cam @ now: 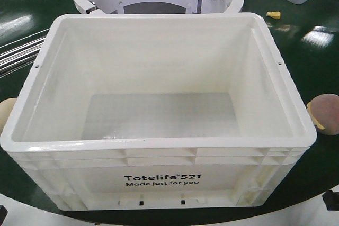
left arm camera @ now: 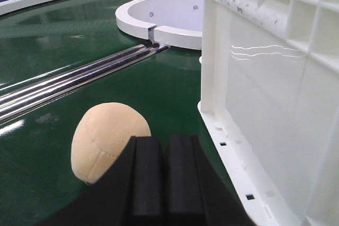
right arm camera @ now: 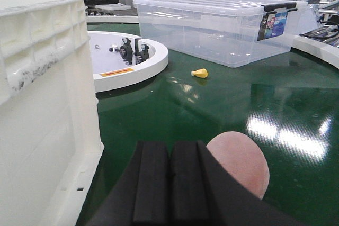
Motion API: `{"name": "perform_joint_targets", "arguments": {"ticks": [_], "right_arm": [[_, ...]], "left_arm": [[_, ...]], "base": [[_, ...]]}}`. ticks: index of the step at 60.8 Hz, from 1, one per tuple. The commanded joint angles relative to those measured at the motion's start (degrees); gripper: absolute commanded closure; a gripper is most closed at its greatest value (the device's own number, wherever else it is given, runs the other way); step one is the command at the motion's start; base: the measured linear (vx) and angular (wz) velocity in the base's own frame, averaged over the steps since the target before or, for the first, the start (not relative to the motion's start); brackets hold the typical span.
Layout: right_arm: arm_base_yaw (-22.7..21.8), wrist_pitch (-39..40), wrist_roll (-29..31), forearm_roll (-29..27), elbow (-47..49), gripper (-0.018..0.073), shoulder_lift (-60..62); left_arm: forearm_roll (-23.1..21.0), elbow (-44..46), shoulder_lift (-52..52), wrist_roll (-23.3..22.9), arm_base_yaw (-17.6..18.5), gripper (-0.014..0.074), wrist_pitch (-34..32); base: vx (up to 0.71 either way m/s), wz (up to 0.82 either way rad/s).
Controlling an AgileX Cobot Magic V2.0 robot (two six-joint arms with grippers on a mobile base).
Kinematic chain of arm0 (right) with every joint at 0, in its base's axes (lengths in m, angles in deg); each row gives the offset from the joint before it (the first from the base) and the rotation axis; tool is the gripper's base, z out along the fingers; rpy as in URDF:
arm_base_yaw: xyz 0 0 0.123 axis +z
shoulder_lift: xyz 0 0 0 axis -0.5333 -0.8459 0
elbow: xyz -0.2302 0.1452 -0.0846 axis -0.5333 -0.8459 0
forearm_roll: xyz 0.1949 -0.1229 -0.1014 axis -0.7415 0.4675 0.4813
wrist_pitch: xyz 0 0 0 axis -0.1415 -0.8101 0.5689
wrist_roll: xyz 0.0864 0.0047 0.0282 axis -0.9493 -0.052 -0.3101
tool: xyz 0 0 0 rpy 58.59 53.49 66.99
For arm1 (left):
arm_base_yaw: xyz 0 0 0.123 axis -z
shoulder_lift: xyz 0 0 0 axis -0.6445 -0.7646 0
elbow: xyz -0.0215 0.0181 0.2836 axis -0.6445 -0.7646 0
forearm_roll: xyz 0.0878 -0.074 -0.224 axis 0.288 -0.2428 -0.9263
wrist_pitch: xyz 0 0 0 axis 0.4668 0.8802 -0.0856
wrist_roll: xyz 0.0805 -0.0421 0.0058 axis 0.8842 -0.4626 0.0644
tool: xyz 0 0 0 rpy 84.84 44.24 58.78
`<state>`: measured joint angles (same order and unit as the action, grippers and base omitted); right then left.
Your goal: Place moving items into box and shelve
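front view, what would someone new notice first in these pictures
The big white crate fills the middle of the front view, open-topped and empty, on a glossy green surface. A soft ball lies on that surface at each side of it: a tan ball on the left, just beyond the shut left end effector, and a pinkish ball on the right, just beyond the right end effector.
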<state>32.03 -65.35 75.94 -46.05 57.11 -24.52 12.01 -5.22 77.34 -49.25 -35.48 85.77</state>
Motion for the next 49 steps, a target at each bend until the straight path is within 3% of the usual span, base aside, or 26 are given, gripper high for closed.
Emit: {"name": "perform_joint_targets", "arguments": {"ticks": [1, 49], "right_arm": [[0.08, 4.80, 0.14, 0.25, -0.78, 0.0568, 0.77], [0.08, 4.80, 0.14, 0.25, -0.78, 0.0568, 0.77]], "left_arm": [[-0.16, -0.68, 0.64, -0.09, 0.41, 0.0603, -4.58], [-0.16, -0.68, 0.64, -0.03, 0.41, 0.0603, -4.65]], "base": [[0.00, 0.00], [0.00, 0.00]]}}
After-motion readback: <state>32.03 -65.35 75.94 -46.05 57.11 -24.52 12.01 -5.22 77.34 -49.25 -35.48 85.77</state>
